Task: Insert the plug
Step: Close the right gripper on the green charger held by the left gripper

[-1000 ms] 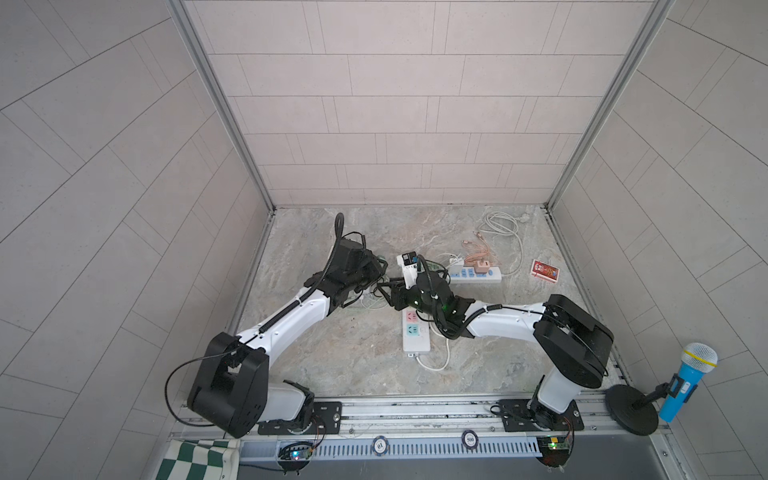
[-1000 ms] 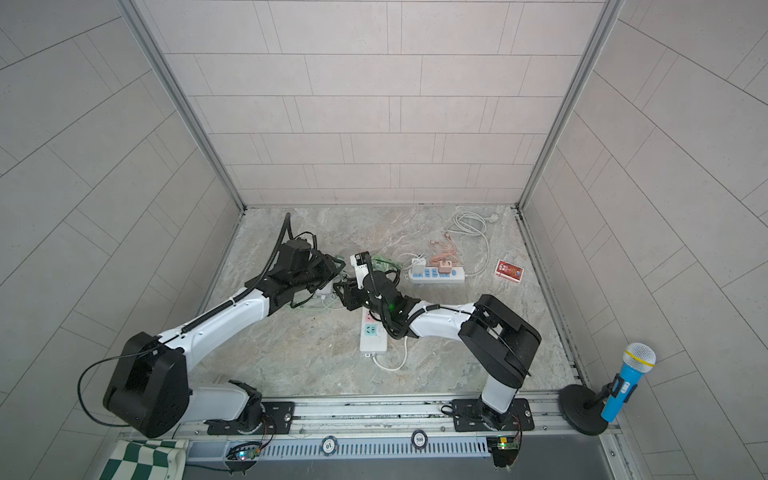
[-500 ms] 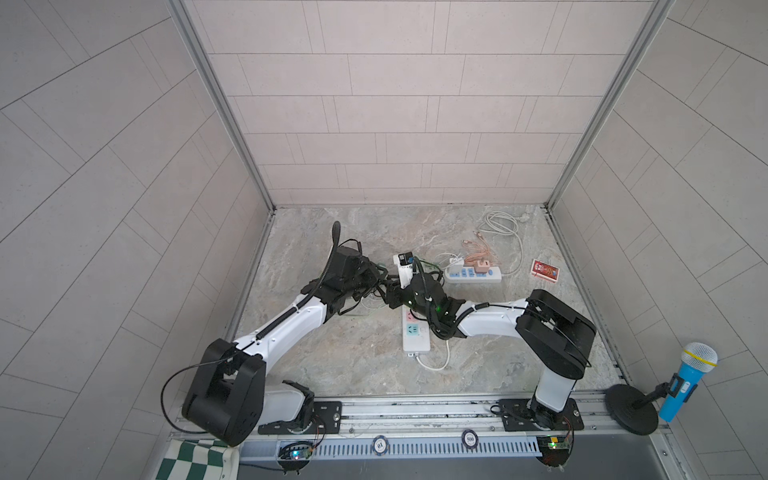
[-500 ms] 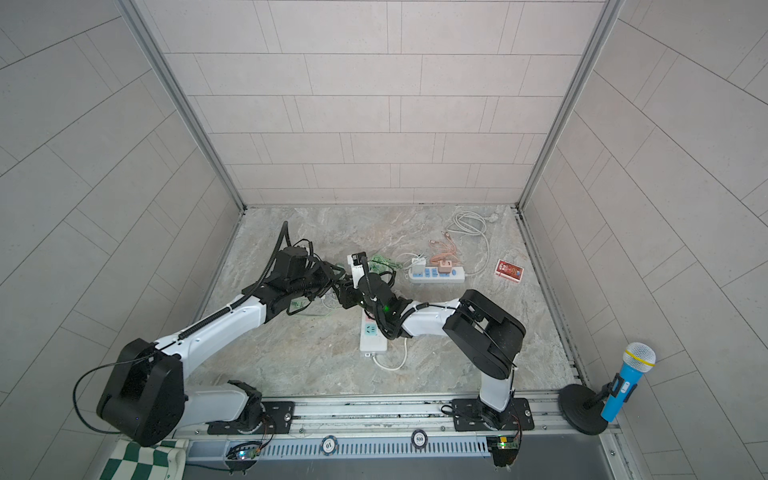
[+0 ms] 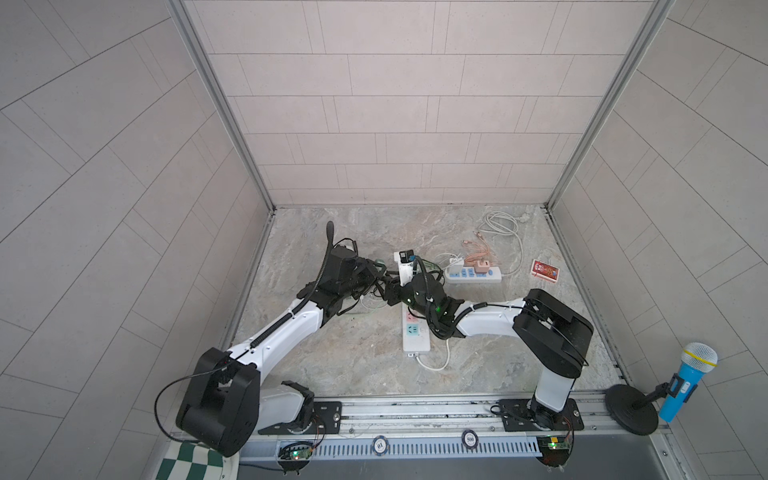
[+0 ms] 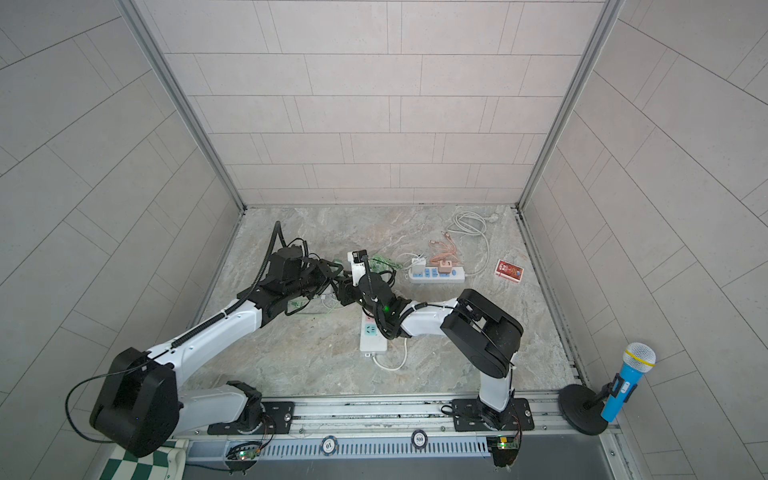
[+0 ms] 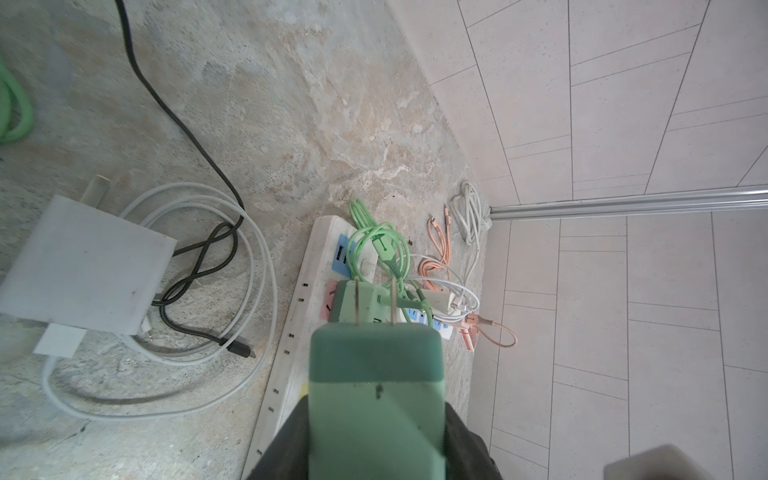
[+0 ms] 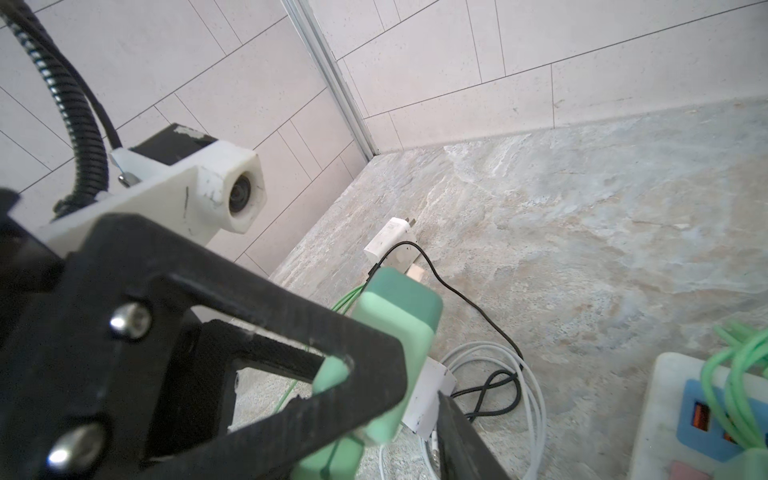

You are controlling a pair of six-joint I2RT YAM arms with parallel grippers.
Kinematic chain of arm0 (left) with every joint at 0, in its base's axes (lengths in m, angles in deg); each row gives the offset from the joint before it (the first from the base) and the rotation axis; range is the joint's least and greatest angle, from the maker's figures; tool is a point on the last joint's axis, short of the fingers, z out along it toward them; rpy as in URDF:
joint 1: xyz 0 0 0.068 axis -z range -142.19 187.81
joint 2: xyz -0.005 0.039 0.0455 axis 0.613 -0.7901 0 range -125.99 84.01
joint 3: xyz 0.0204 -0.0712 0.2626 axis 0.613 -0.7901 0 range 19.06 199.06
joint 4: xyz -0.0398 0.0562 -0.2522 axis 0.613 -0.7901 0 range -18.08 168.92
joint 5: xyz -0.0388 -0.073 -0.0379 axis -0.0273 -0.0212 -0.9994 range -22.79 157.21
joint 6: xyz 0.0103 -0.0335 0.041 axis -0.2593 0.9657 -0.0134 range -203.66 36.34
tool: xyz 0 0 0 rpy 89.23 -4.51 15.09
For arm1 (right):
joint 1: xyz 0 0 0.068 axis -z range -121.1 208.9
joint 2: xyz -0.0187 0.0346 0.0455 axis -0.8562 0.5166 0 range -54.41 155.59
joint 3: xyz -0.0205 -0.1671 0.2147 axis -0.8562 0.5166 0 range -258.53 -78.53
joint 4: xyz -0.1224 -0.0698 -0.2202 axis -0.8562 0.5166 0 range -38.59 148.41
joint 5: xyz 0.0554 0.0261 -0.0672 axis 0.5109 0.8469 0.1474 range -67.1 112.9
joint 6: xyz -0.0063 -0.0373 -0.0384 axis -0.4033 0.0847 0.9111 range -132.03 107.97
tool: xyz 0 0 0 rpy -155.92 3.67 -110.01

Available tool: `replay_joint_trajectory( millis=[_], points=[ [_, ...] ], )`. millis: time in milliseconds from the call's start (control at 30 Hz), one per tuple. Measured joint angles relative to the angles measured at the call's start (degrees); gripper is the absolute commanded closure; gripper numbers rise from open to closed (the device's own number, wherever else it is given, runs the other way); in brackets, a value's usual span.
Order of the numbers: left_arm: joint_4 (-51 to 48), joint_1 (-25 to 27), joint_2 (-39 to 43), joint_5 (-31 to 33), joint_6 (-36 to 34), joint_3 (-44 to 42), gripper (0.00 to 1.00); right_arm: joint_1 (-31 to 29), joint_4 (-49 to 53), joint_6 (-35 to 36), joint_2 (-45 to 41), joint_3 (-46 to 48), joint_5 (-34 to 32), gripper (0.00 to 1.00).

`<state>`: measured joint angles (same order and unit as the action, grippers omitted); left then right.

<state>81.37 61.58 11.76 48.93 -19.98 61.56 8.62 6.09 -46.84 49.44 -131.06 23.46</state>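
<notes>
Green plug (image 7: 376,374) is clamped in my left gripper (image 7: 376,436) above mid-tabletop, prongs bare and aimed toward the white power strip (image 7: 291,332), right gripper (image 5: 392,291) close beside, its grip unclear, so pickup's done, insertion isn't.

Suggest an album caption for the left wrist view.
Left jaws hold a green plug, its prongs pointing toward the white strip.

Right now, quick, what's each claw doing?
Left claw: closed, holding the green charger plug.
Right claw: close to that plug, but whether it is open or gripping cannot be told.
</notes>
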Motion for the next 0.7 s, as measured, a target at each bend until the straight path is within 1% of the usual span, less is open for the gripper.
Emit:
replay_joint_trajectory(
  millis=[367, 567, 633, 700],
  points=[
    [2.93, 0.0, 4.61, 0.11, 4.04, -2.67, 0.8, -1.07, -9.2, -0.35, 1.42, 1.27, -3.13, 0.47],
    [4.28, 0.15, 5.31, -0.52, 6.01, -3.37, 0.8, -1.46, -12.74, 0.07, 1.42, 2.36, -5.44, 0.46],
    [5.05, 0.15, 5.68, -0.57, 6.6, -3.76, 0.8, -1.53, -13.33, 0.24, 1.44, 2.38, -5.84, 0.48],
    [5.6, 0.15, 6.08, -0.59, 7.1, -3.98, 0.8, -1.62, -14.14, 0.52, 1.44, 2.38, -6.01, 0.52]
  ],
)
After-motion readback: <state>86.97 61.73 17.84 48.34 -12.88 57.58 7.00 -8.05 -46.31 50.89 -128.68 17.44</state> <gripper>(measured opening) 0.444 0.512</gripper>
